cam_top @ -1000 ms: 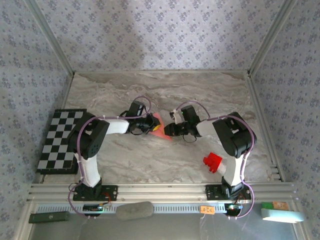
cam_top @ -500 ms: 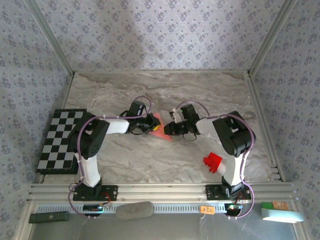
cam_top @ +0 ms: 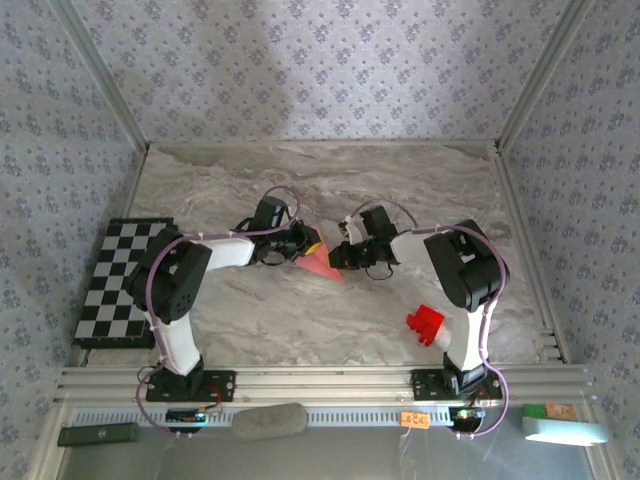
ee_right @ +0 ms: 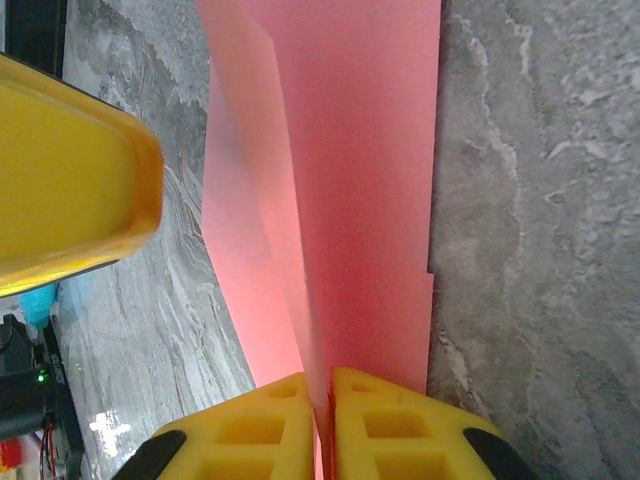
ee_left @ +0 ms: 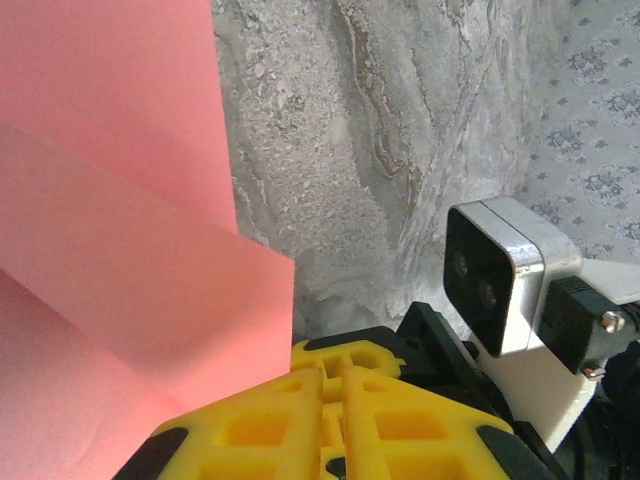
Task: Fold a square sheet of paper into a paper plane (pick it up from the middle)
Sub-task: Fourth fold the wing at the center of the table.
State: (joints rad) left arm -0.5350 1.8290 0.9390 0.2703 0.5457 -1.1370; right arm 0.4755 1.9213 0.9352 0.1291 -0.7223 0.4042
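Note:
The square sheet of paper (cam_top: 320, 263), salmon pink and folded into layered flaps with a point toward the near right, lies on the marble table between my two grippers. My right gripper (cam_top: 337, 258) is at its right side. In the right wrist view its yellow fingers (ee_right: 322, 400) are shut on an upright fold of the paper (ee_right: 360, 200). My left gripper (cam_top: 308, 243) is at the paper's left edge. In the left wrist view its fingers (ee_left: 335, 385) are pressed together beside the paper (ee_left: 100, 250), with nothing seen between them.
A small red block (cam_top: 425, 323) sits near the right arm's base. A black-and-white chequered board (cam_top: 120, 280) lies at the table's left edge. Patterned walls enclose the marble table (cam_top: 400, 190) on three sides. The right wrist's camera (ee_left: 500, 280) is close to the left fingers.
The right jaws have closed tighter on the paper fold. The left gripper has shifted slightly, and more of the paper's pointed end shows between the grippers.

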